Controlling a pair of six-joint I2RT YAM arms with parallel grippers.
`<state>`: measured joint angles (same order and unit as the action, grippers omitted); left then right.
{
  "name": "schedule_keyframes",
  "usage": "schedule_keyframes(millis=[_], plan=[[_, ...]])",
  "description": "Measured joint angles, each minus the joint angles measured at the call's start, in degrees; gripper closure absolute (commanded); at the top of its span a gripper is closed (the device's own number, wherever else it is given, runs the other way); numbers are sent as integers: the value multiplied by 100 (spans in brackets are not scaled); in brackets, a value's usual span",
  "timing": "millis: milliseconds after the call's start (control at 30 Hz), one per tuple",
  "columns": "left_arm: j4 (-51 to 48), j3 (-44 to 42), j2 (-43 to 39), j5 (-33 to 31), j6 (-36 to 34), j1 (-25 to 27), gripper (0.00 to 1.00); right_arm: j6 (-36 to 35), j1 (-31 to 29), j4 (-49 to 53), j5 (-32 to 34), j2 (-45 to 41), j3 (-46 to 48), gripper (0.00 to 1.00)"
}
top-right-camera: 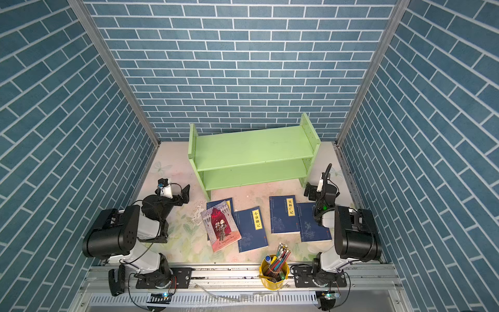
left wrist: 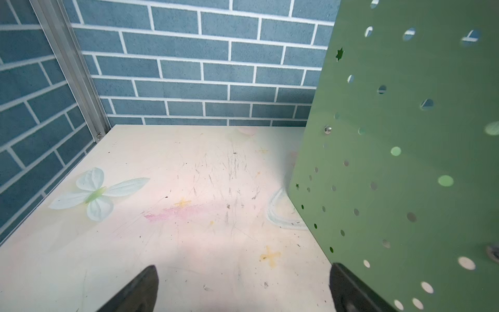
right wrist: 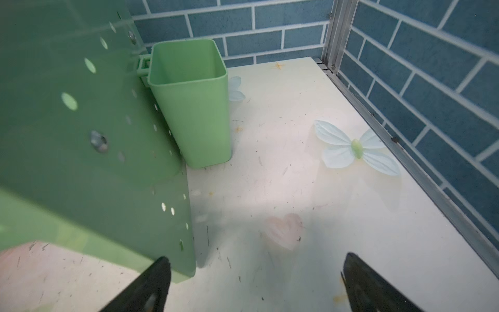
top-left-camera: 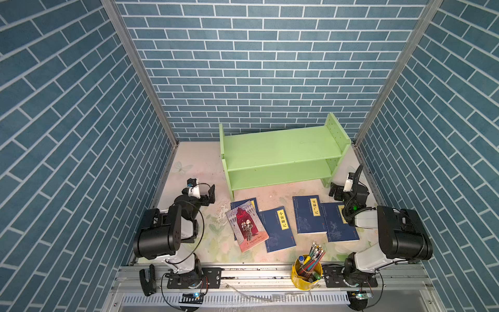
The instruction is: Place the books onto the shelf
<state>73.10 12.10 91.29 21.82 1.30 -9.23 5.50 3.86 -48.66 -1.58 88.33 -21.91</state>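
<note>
The light-green two-tier shelf (top-left-camera: 280,151) (top-right-camera: 251,154) stands at the back with both tiers bare. Several books lie flat on the table in front of it. A red-and-grey illustrated one (top-left-camera: 247,228) rests on a navy one (top-left-camera: 243,204). Other navy books with yellow labels (top-left-camera: 278,229) (top-left-camera: 307,216) (top-left-camera: 339,227) lie to its right. My left gripper (top-left-camera: 211,194) (left wrist: 243,270) is open beside the shelf's left panel (left wrist: 405,162), holding nothing. By the right panel (right wrist: 81,135), my right gripper (top-left-camera: 334,191) (right wrist: 256,259) is open and empty too.
A yellow cup of pens (top-left-camera: 306,270) stands at the front edge, near the right arm's base. A green plastic bin (right wrist: 191,102) hangs on the outside of the shelf's right panel. Blue brick walls close in three sides.
</note>
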Motion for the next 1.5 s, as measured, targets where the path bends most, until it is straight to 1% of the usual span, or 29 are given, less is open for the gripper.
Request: schedule_keyframes(millis=[1400, 1500], plan=[[-2, 4, 0, 0, 0, 4, 0, 0, -7, 7, -17, 0, 0, 1], [-179, 74, -20, 2, -28, 24, 0, 0, -7, 7, -20, 0, 0, 1]])
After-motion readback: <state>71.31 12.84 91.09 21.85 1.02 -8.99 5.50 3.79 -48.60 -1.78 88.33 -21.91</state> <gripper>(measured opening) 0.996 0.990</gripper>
